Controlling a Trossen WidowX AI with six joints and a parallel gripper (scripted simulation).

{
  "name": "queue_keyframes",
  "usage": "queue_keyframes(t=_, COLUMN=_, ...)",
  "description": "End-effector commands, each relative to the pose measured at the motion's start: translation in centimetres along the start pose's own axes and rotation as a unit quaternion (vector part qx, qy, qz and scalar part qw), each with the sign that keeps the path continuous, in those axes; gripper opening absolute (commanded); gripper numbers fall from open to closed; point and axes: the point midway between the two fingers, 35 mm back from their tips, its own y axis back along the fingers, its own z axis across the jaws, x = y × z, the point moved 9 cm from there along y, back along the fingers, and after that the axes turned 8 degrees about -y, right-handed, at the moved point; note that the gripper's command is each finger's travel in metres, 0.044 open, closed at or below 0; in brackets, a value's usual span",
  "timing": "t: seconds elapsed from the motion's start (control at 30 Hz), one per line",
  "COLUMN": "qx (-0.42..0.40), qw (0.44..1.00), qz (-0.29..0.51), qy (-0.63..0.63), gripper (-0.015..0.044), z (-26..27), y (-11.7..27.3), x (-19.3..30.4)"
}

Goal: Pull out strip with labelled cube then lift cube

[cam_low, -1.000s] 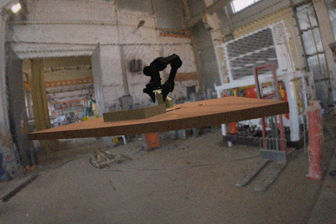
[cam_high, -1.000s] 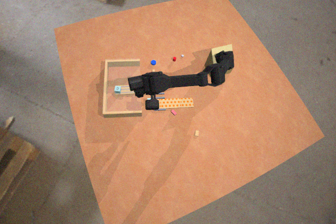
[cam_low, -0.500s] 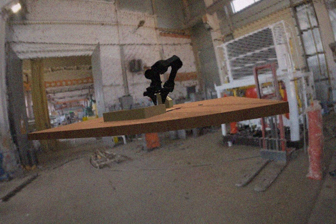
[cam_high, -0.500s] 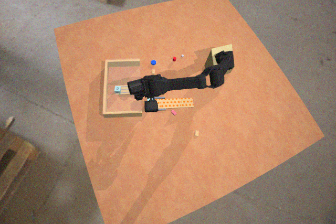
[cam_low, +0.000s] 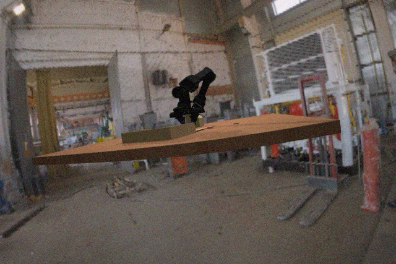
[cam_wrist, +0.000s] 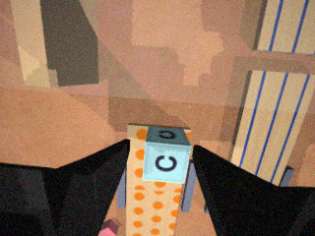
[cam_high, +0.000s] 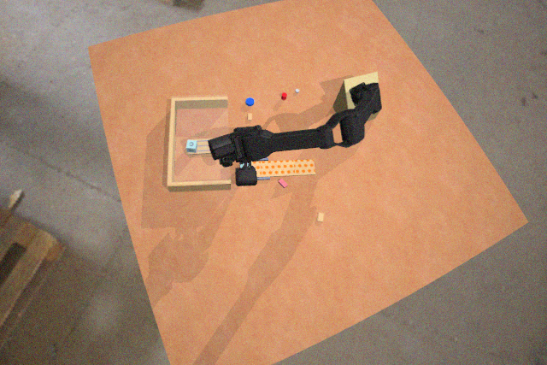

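The spotted strip (cam_high: 287, 167) (cam_wrist: 157, 216) lies on the table, clear of the walled frame, and looks unbroken where visible. A light-blue cube (cam_wrist: 166, 163) marked C sits near its frame-side end. My gripper (cam_high: 244, 165) (cam_wrist: 161, 147) is part open, its fingers at either side of the cube; no grip shows. In the exterior view my gripper (cam_low: 189, 123) is low behind the frame wall. The striped strip (cam_wrist: 276, 123) (cam_high: 202, 146) has a gap between two pieces in the wrist view. Another light-blue cube (cam_high: 191, 145) sits on its far end; its mark is too small to read.
The wooden frame (cam_high: 171, 142) (cam_low: 146, 135) is open toward the arm base. Low blue-grey rails (cam_wrist: 188, 192) flank the spotted strip. A pink block (cam_high: 282, 183) (cam_wrist: 108, 228), a blue disc (cam_high: 249, 102), a red piece (cam_high: 284, 96) and a tan block (cam_high: 320, 216) lie nearby.
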Motion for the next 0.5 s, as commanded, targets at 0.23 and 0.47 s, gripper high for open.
queue_keyframes(t=0.23, qx=0.001, qw=1.000, qz=0.002, qy=-0.002, gripper=0.0224, z=-0.13, y=-0.50, x=0.04)
queue_keyframes(t=0.47, qx=0.001, qw=1.000, qz=0.002, qy=-0.002, gripper=0.0118, z=-0.13, y=-0.50, x=0.04)
